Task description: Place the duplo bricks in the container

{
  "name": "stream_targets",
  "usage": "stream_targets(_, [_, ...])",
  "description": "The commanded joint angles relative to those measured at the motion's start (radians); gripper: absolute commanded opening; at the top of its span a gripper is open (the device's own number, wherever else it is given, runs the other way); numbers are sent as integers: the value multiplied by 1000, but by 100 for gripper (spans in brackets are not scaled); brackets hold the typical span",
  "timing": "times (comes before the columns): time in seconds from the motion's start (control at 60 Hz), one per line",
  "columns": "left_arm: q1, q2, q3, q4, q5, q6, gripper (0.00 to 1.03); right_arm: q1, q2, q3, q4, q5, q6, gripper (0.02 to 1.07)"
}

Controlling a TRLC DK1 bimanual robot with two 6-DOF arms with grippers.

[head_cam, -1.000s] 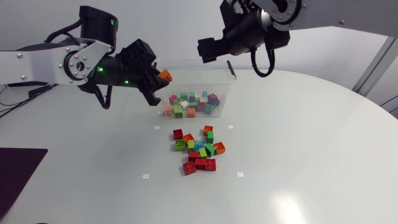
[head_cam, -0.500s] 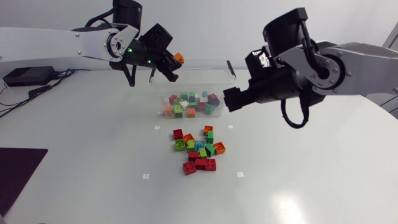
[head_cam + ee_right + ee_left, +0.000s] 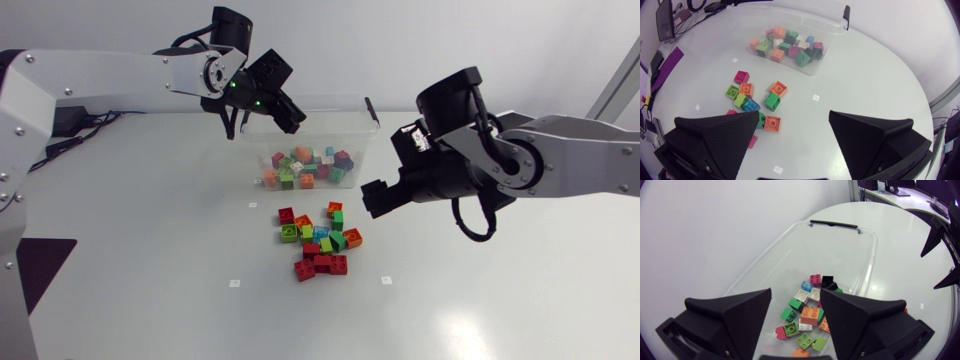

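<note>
Left gripper (image 3: 796,292) gapes empty over the container (image 3: 366,130); right gripper (image 3: 794,115), also wide and empty, must next drop onto 1 of the loose duplo bricks (image 3: 326,244).

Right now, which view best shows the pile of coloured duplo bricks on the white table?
The head view: the coloured brick pile lies whole, unobstructed. In the right wrist view a black finger covers part. The left wrist view shows none of it clearly.

One clear container (image 3: 368,128) stands on the desk (image 3: 500,300), holding roughly twenty bricks (image 3: 305,165). About thirteen loose bricks (image 3: 318,240) sit piled beside it; overlaps blur exact counts. There are two end effectors: the left end effector (image 3: 284,112) and the right end effector (image 3: 378,198).
</note>
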Motion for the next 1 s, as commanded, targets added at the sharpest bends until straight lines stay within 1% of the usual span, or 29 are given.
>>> stream_targets(0.0, [-4, -12, 21, -16, -7, -24, 99, 17, 57, -26, 4, -2, -15, 102])
stream_targets(0.167, [11, -124, -90, -23, -7, -4, 99, 42, 164, -7, -13, -20, -6, 102])
stream_targets(0.45, [30, -394, -395, -26, -10, 121, 99, 59, 338, 83, -56, -19, 13, 102])
stream_targets(0.65, [47, -532, -553, -26, -24, 179, 99, 60, 416, 141, -80, -7, 19, 101])
stream_targets(0.683, [51, -569, -598, -33, -24, 199, 99, 60, 428, 151, -80, -4, 19, 99])
stream_targets(0.783, [54, -612, -660, -43, -24, 234, 99, 60, 451, 166, -85, 4, 19, 98])
stream_targets(0.85, [54, -637, -708, -45, -24, 259, 98, 62, 468, 175, -88, 7, 24, 95])
stream_targets(0.883, [53, -644, -733, -45, -24, 268, 98, 63, 471, 180, -88, 10, 24, 94])
stream_targets(0.9, [51, -656, -759, -45, -24, 285, 98, 65, 476, 183, -90, 13, 24, 91])
stream_targets(0.95, [44, -666, -795, -45, -24, 303, 98, 68, 480, 189, -90, 16, 24, 87])
stream_targets(0.983, [39, -669, -818, -43, -24, 315, 98, 69, 485, 193, -90, 16, 24, 87])
